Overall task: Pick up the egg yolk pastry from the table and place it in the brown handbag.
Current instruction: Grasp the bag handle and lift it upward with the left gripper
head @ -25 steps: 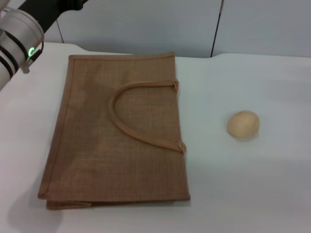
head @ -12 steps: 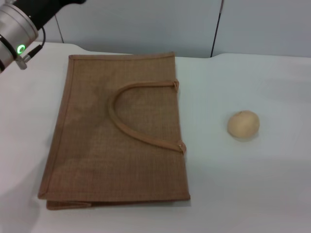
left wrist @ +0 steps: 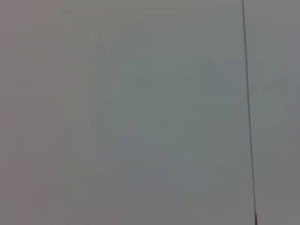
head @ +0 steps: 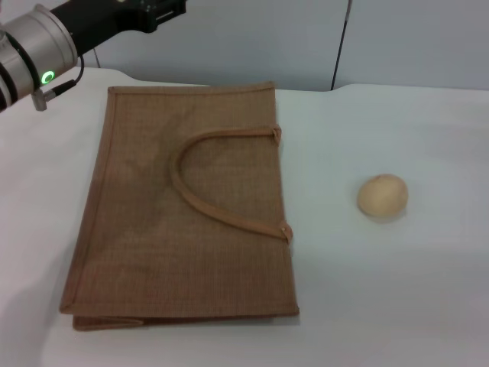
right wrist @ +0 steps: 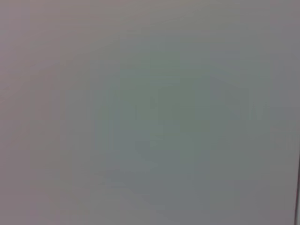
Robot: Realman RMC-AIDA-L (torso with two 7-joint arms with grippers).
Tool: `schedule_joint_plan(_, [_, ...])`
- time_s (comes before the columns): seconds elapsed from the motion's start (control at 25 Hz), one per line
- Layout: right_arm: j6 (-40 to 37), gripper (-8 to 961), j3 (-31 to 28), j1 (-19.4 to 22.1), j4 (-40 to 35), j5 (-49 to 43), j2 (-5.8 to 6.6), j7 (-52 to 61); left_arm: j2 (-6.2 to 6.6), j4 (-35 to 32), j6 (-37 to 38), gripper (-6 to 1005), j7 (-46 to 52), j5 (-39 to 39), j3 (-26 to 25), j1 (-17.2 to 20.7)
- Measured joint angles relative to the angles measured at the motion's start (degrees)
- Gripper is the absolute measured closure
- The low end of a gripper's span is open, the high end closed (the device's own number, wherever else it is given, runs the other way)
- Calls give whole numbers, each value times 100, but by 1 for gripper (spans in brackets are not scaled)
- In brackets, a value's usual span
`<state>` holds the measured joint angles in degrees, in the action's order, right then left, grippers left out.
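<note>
The egg yolk pastry (head: 383,196), a small round pale tan ball, lies on the white table (head: 397,290) to the right of the bag. The brown handbag (head: 183,206) lies flat on the table's left half, with one curved tan handle (head: 218,210) on top. My left arm reaches in from the upper left. Its black gripper (head: 174,11) is held high above the table's back edge, beyond the bag's far left corner and far from the pastry. My right gripper is out of view. Both wrist views show only a plain grey wall.
A grey wall (head: 252,38) with a dark vertical seam (head: 340,46) stands behind the table's back edge. Bare white tabletop surrounds the pastry and runs along the front edge.
My left arm has swung right along the back, its black forearm and gripper now reaching over the bag's far left corner. The bag and the pastry have not moved.
</note>
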<state>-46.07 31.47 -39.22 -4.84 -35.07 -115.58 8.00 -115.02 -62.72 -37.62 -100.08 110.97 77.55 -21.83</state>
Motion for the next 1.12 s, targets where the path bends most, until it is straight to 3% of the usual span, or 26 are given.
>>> schedule_joint_plan(0.2, [35,95,7,-9,-6,-7,0,0,-124,-271,-7,198,1077,-1480,-332,-63])
schedule_joint_plan(0.48, [37,95,9,-8,-9,-9,0,0,-114,-546,-60,294,2524,-2831,-357,-69])
schedule_joint_plan(0.68, [37,95,15,-15,-9,-9,0,0,-119,-756,-269,293,3650,-4081,-363,-144])
schedule_joint_plan(0.8, [37,95,17,-16,-9,-9,0,0,-110,-768,-746,293,4243,-4720,-507,-326])
schedule_joint_plan(1.12, [37,95,18,-35,-8,-9,0,0,-119,-713,-2506,294,5408,-6421,-1457,-1086])
